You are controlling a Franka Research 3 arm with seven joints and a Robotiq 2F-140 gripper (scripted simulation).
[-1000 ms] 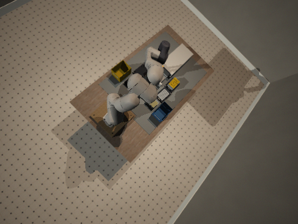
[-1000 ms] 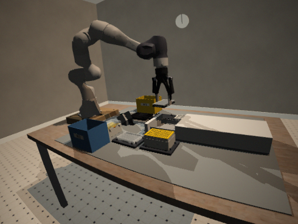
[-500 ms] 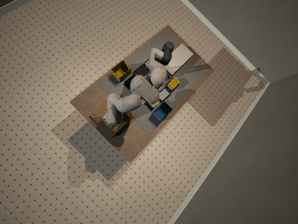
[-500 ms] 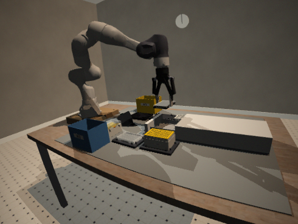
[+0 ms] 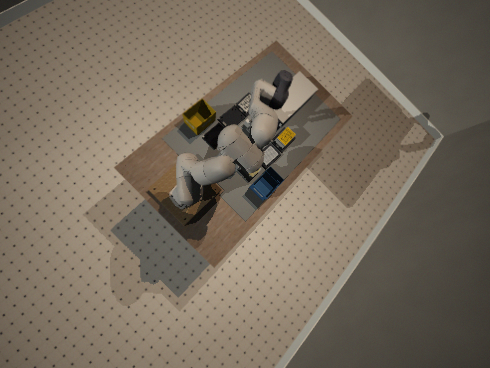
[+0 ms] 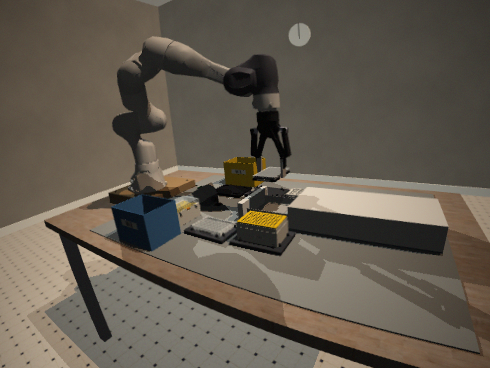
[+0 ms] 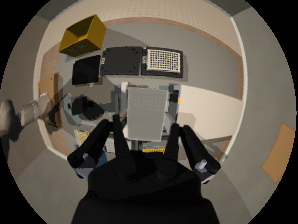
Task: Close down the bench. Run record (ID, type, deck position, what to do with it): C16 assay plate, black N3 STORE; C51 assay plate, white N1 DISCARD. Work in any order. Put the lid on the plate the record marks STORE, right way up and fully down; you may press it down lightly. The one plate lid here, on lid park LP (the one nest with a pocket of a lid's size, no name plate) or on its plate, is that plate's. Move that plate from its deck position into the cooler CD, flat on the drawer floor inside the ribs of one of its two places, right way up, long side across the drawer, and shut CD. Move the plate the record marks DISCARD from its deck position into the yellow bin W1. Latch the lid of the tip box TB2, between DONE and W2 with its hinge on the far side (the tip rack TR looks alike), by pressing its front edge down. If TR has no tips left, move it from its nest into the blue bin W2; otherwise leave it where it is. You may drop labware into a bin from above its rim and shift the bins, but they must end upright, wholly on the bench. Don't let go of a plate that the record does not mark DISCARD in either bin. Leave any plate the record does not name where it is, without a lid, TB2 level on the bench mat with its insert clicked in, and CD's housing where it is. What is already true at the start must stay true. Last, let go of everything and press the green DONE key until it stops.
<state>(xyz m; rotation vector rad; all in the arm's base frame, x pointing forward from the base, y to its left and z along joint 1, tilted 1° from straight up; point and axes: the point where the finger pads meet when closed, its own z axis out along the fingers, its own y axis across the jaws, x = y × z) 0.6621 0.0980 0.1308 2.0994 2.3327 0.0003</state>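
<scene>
One black assay plate with its flat grey rectangular lid [image 7: 144, 113] on hangs level in my black gripper [image 6: 270, 169], pinched by its two long sides above the wooden desk [image 6: 320, 320]. Below it, in the wrist view, an empty black nest and a white assay plate [image 7: 164, 59] sit side by side, with the yellow square bin [image 6: 241, 170] just beyond them.
</scene>
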